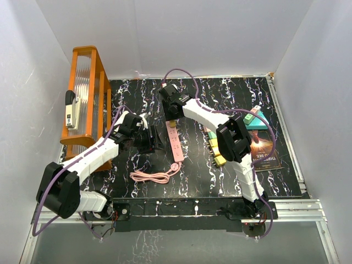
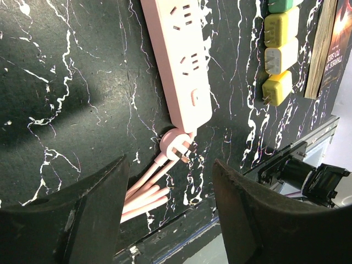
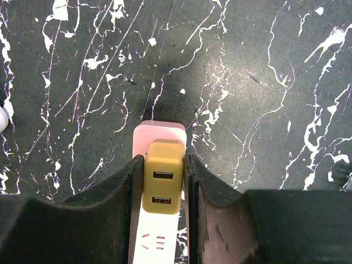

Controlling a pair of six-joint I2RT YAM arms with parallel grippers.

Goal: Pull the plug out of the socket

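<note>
USB charger plug, mustard yellow with two USB ports facing up, is seated in the far end of the pink power strip. The strip lies flat near the middle of the black marbled table, running lengthwise away from the arm bases.

Right gripper: the fingers straddle the USB charger plug, one pad on each side, but it is not yet clamped on the plug. The plug sits upright, not tilted, with the strip's end showing just beyond it.

Left gripper: jaws spread wide with nothing between them, hanging above the table to the left of the strip. Near it are the strip's switch end and the strip's own pink three-pin plug, which lies loose on the table touching that end. The pink cord is bundled beside it, and in the top view the coil lies left of the strip's near end.

Other items:
- a row of green and yellow chargers right of the strip, apart from it
- a book to the right of the row
- an orange rack at the left edge of the table
</note>
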